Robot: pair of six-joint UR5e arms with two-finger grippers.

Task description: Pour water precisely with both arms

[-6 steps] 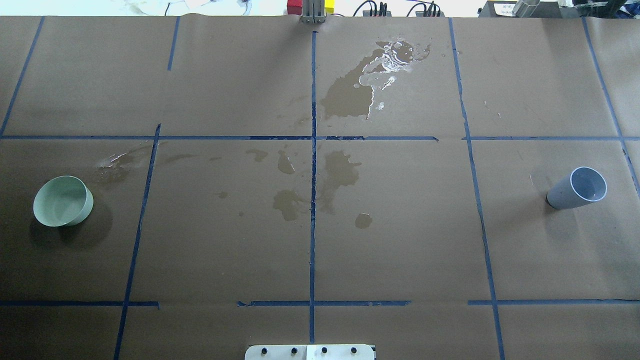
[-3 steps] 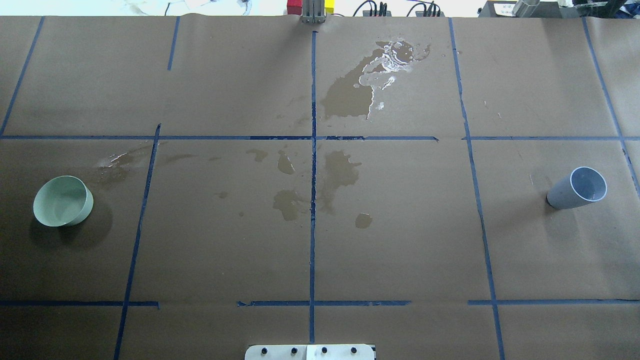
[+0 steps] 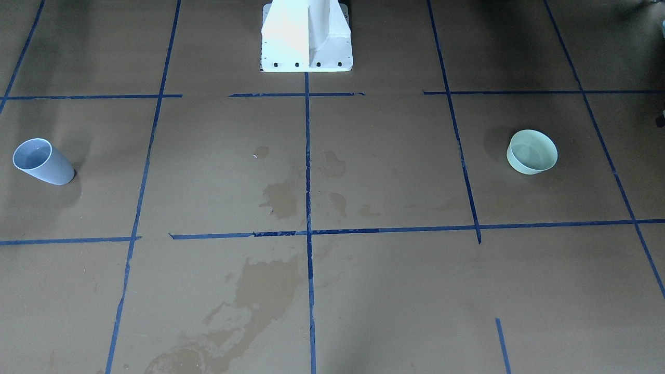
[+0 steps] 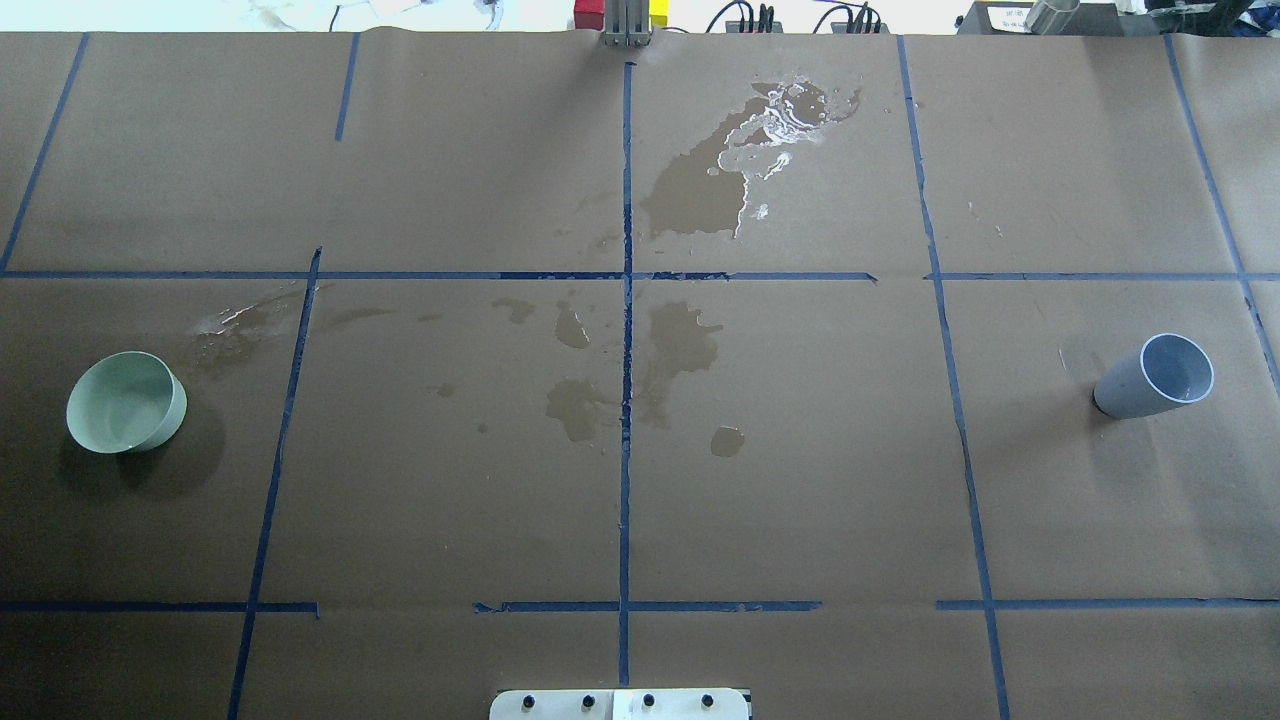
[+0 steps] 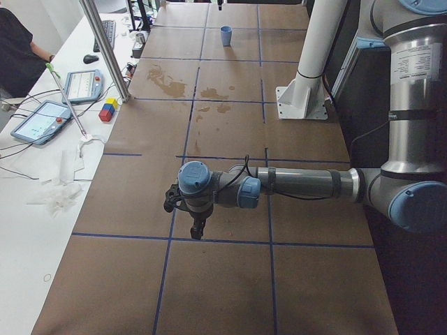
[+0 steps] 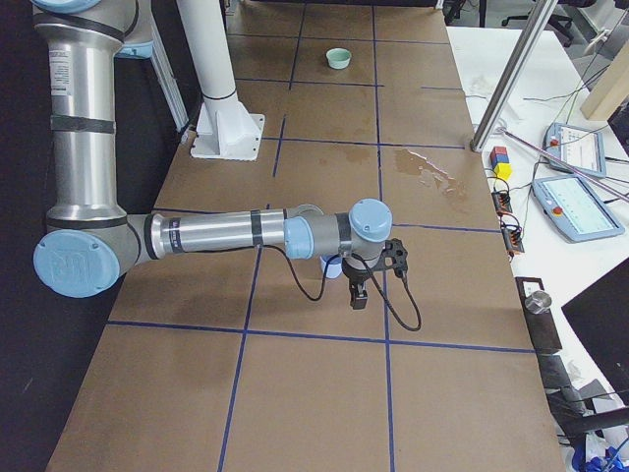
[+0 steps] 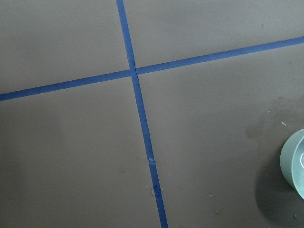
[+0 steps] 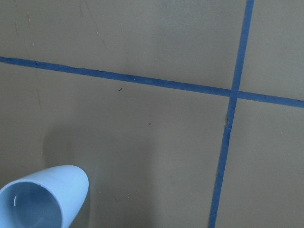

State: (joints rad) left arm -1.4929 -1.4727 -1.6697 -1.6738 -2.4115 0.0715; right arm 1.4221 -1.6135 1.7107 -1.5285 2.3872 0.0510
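two vessels stand well apart on the bench [image 4: 800, 480]: blue cup [image 4: 1135, 390] right, green bowl [image 4: 125, 402] left. water [image 3: 32, 155], a faint sheen, seems to sit in the cup. left hand [image 5: 198, 225] and right hand [image 6: 359, 293] hover nearby, gripping neither; how open, cannot tell. square up, grasp mid-wall, lift level.

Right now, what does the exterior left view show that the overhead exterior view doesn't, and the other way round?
Only exterior left: the left arm stretched low over the table, an operator, and two tablets on the side bench. Only overhead: the green bowl, upright on the robot's left side; I cannot find it in exterior left. Both: the blue cup on the robot's right side, the wet stains around the table's middle, and the blue tape grid.
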